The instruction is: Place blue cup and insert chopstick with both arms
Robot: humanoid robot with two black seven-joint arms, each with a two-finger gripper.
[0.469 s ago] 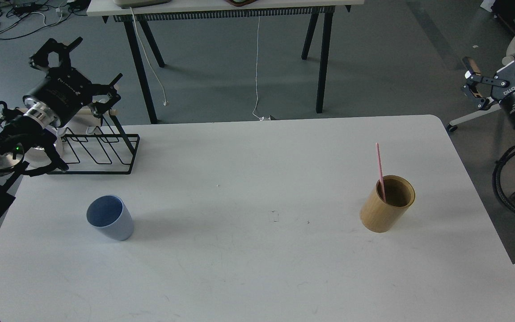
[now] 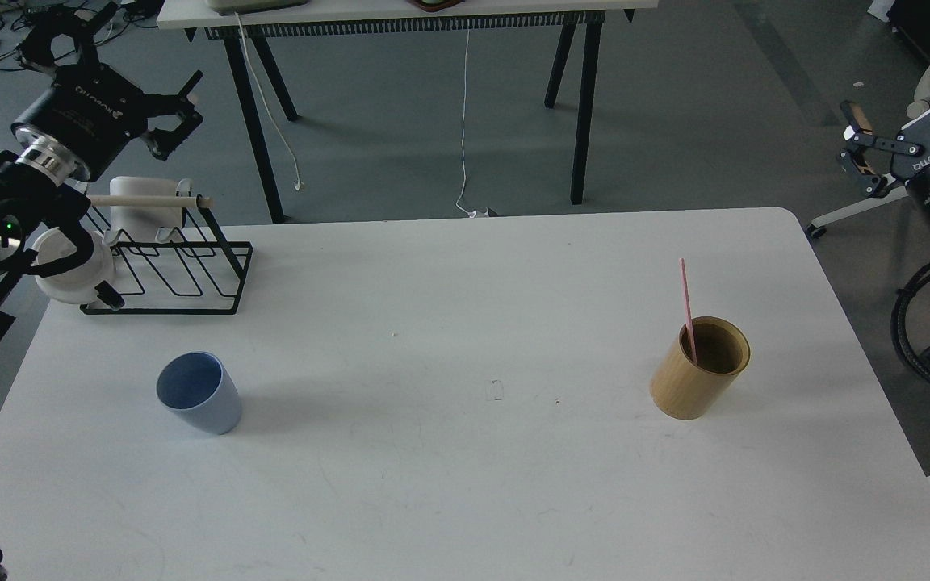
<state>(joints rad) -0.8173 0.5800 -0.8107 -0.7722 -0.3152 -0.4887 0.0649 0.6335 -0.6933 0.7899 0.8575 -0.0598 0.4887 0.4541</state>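
Head view. Cup (image 2: 198,393): pale blue, upright, front-left on the surface (image 2: 465,484), untouched, well apart from both tools. Stick (image 2: 687,310): pink, single, leaning in the tan holder (image 2: 700,367) at right, top half clear of the rim.

Step in hand, as I judge it: nothing grasped yet; the cup wants fetching first, then the stick goes into it.

Method note: I would bring the left tool (image 2: 114,56) down over the cup from the side, jaws straddling the wall below the rim, closing gently since the cup tapers and could tip or slide. The stick is thin; pinch it high, above the holder's rim, and lift straight so the holder does not tip.

Left arm: raised at far left, above and behind the wire rack (image 2: 170,266), off the surface; its tool released, fingers spread, holding nothing.

Right arm: off the surface's right edge, raised; right tool (image 2: 909,101) released, fingers spread, empty, well apart from the holder.

Rack carries a pale rod (image 2: 146,201) and white ware (image 2: 142,216).
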